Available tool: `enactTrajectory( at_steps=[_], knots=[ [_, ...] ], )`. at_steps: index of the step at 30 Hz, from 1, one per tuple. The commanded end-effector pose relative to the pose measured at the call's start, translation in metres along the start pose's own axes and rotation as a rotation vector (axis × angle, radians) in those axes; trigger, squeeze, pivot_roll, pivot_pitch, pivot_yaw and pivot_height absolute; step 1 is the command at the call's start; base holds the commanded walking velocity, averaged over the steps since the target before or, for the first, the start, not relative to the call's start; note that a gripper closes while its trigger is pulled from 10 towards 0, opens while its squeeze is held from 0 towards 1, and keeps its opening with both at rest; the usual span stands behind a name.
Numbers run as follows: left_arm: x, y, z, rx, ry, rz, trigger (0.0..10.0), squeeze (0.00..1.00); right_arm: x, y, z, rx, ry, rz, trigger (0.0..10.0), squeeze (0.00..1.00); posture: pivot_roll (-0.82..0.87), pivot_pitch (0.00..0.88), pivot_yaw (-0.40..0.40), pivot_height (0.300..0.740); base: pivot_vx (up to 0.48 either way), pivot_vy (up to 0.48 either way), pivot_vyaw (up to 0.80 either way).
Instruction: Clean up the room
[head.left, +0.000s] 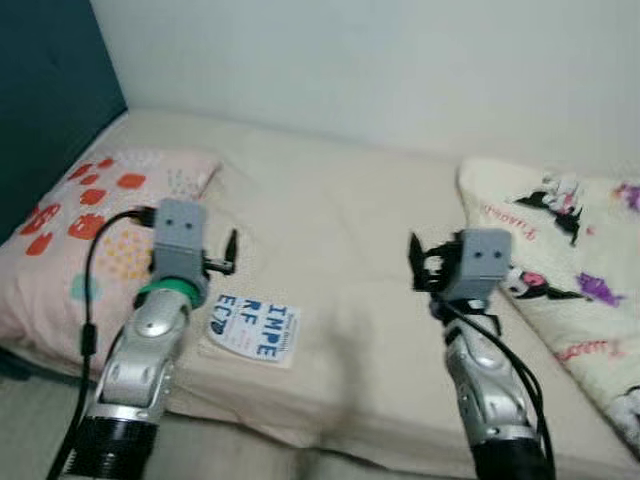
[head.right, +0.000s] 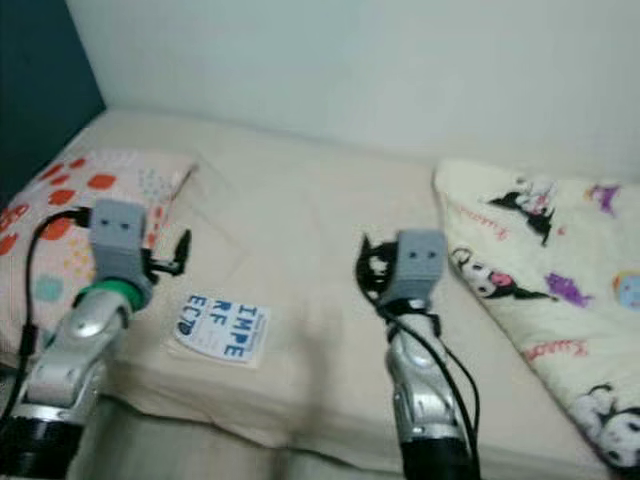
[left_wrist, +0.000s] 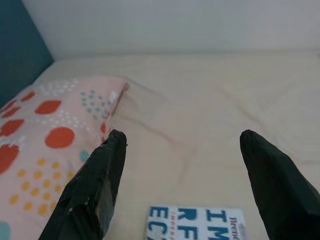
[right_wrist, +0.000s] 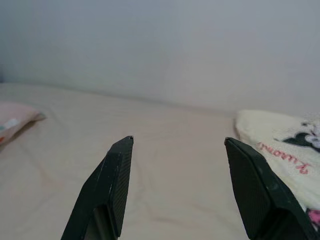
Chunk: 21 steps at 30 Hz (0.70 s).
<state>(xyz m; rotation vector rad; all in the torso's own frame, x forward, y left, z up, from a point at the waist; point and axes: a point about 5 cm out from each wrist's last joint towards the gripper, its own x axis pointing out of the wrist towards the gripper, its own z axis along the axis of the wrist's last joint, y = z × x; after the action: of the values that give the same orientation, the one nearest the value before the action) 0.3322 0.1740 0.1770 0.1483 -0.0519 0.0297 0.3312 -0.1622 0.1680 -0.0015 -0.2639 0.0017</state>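
Left eye view: the robot stands at the bed (head.left: 350, 260), both arms raised over the near edge. A book (head.left: 255, 330) lies flat on the sheet just beside the left gripper (head.left: 228, 255), between the pillow (head.left: 90, 250) and the middle of the bed. A cartoon-print blanket (head.left: 570, 280) lies rumpled to the right, near the right gripper (head.left: 418, 262). Nothing is held; the step in hand looks like choosing what to tidy first, probably the book.

Right eye view: the same scene. The book's cover shows large blue letters, partly readable. The blanket's far end is cut off by the frame.

Left wrist view: the left fingers (left_wrist: 95, 185) are spread wide, empty, pointing over the book toward the wall. The next move likely calls for lowering and getting a finger under the thin book on the soft sheet.

Right wrist view: the right fingers (right_wrist: 112, 185) are also spread and empty, aimed at bare sheet with the blanket's edge alongside.
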Motion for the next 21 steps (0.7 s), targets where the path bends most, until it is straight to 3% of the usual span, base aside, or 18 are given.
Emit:
enactTrajectory(
  at_steps=[1,21],
  knots=[
    [-0.0012,-0.0021,-0.0056,0.000,0.018,-0.004,10.0,0.00,-0.0043,-0.0033,-0.0080,0.001,0.032,-0.013,10.0,0.00,-0.01,0.076,0.010,0.740,0.000,-0.439,0.00],
    [-0.0008,-0.0020,-0.0070,-0.008,0.025,0.000,10.0,0.00,-0.0043,-0.0031,-0.0095,-0.001,0.036,-0.011,10.0,0.00,-0.01,0.080,0.008,0.740,0.000,-0.415,0.00]
  ],
)
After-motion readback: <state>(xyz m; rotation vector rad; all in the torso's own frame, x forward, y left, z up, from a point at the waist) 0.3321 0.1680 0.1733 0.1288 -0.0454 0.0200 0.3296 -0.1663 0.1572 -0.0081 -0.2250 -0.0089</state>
